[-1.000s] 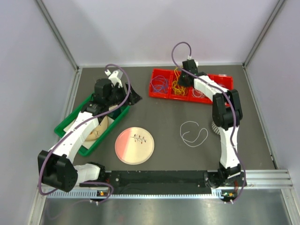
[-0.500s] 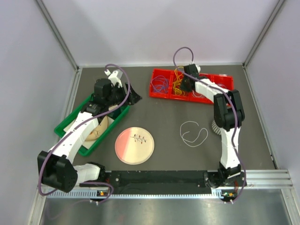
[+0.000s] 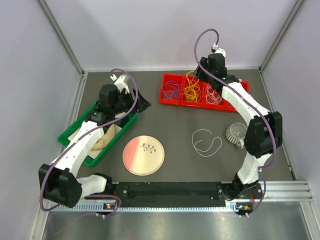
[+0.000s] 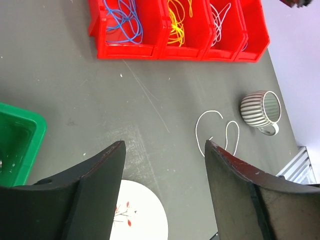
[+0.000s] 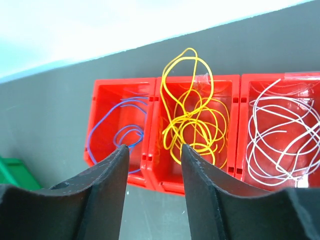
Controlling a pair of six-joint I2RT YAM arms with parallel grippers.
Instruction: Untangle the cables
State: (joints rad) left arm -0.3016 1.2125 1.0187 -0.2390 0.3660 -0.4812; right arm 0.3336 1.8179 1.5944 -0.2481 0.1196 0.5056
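Fingers of the right gripper (image 5: 152, 148) have come up out of the middle compartment of the red bin (image 3: 170, 102), where a second ago they were shut and low among the yellow cables (image 5: 192, 125). They now stand moderately apart above the bin with nothing between them. The yellow bundle lies mostly in its own compartment, with a loop out over the far rim, so that colour looks not quite tidy yet, and this arm is free for another pick.

On the surface nearest the arm bases lies a pink plate (image 3: 143, 155), untouched. Just right of it and a little farther off, a loose white cable (image 3: 206, 141) lies in an open loop. It is the only cable outside the bin and probably the next one to collect. A striped mug (image 3: 235, 133) stands just to the right of that loop and could crowd an approach from that side.

At the left, a green tray (image 3: 120, 137) sits under the left arm. The left gripper (image 4: 164, 145) hangs past the tray's far end over bare surface, fingers wide and empty.

Farthest off, the bin holds blue cables (image 5: 122, 132) on the left, yellow in the middle and white cables (image 5: 277, 145) on the right, each lot kept apart by the dividing walls.
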